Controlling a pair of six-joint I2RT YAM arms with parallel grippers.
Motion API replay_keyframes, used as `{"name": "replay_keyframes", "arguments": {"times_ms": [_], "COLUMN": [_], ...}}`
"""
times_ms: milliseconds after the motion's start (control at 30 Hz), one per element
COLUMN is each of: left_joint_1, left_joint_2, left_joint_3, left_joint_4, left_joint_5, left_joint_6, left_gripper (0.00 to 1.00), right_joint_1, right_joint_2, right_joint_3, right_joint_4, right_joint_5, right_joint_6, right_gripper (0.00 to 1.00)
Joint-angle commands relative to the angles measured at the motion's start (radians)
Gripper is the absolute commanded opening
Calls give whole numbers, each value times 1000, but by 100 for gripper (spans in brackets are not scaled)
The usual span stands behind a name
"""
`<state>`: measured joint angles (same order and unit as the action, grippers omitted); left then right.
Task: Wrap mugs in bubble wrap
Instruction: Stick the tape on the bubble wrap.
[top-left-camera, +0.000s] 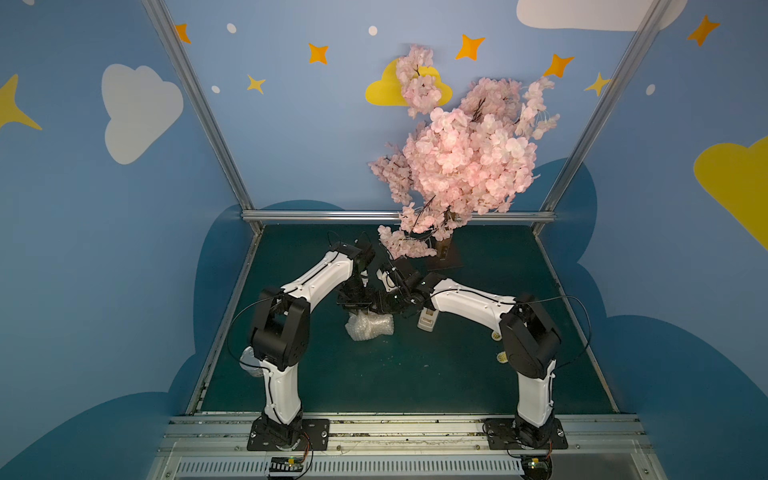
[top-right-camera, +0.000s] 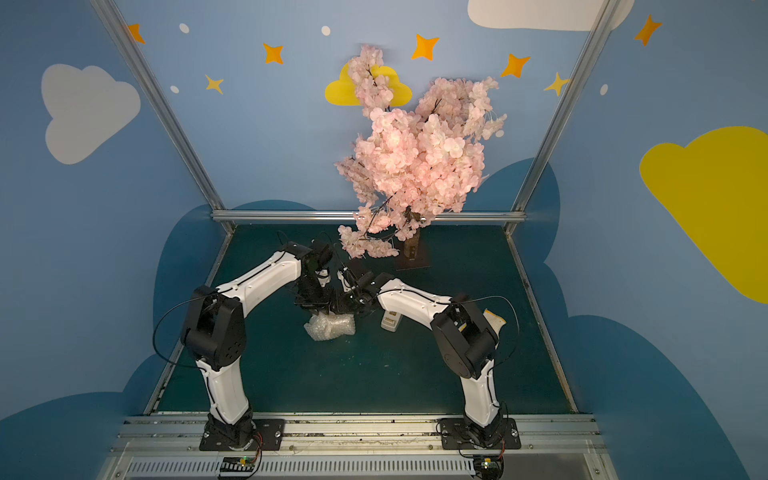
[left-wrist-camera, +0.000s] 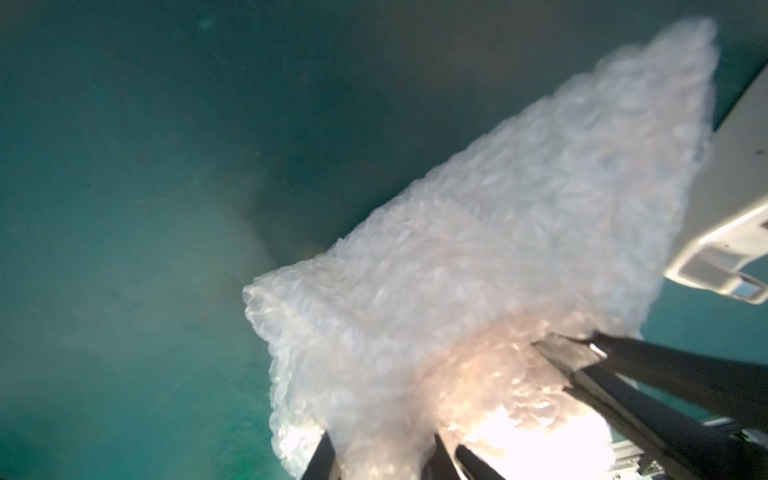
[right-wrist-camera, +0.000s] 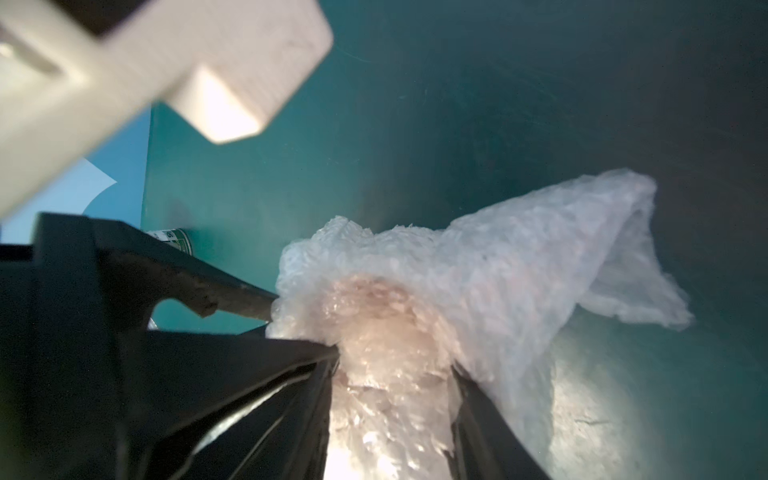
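The bubble wrap (top-left-camera: 369, 327) (top-right-camera: 330, 326) lies bunched into a lumpy bundle on the green table, mid-left. No mug shows; only a pinkish glow comes through the wrap (right-wrist-camera: 374, 316). Both grippers meet at the bundle's far end. My left gripper (top-left-camera: 353, 309) (left-wrist-camera: 380, 453) is shut on a gathered neck of wrap (left-wrist-camera: 498, 249). My right gripper (top-left-camera: 384, 309) (right-wrist-camera: 395, 365) stands open, with crumpled wrap filling the gap between its fingers (right-wrist-camera: 324, 395). The right gripper's fingers (left-wrist-camera: 582, 357) reach into the left wrist view beside the bundle.
A cream tape dispenser (top-left-camera: 428, 320) (top-right-camera: 390, 322) stands just right of the bundle, under the right forearm. A pink blossom tree (top-left-camera: 457, 166) on a dark base (top-left-camera: 444, 253) rises at the back. A yellow-and-white glove (top-right-camera: 494, 318) lies behind the right elbow.
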<state>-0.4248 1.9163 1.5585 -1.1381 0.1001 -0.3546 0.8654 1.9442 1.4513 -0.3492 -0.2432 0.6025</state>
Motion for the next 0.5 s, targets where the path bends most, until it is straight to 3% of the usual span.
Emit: {"name": "replay_keyframes", "arguments": {"times_ms": [0,467], "left_joint_1": [-1,4], "left_joint_2": [26,28], "left_joint_3": [5,-18], "left_joint_4": [40,71], "left_joint_5": [-31,-5], "left_joint_6": [-11,-11], "left_gripper": [26,21], "right_joint_1": [28,29], "right_joint_2": [-99,-157], "right_joint_3": [-9,-101], "right_joint_4": [60,233], "right_joint_5": [-61,-142], "right_joint_6": [-80,-106], "right_gripper": [49,49]}}
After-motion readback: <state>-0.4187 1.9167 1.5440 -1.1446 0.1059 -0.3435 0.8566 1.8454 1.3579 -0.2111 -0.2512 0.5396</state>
